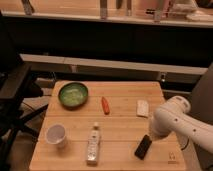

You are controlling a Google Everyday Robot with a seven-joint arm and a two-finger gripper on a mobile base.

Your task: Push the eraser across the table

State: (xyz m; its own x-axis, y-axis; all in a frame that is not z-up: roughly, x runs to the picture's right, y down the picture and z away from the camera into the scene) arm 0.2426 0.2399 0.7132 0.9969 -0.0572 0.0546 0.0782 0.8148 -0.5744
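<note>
The eraser (pixel 143 147), a small flat black block, lies near the front right of the light wooden table (pixel 122 92). My white arm (pixel 172 119) reaches in from the right. Its gripper (pixel 152 135) is low over the table, right at the eraser's far right end. The arm's white casing hides most of the gripper. I cannot tell whether it touches the eraser.
A green bowl (pixel 73 94) stands at the back left, with a small red item (pixel 105 105) beside it. A white block (pixel 142 108) lies behind the eraser. A white cup (pixel 56 135) and a lying white bottle (pixel 93 144) are at the front left. A black chair (pixel 12 95) stands to the left.
</note>
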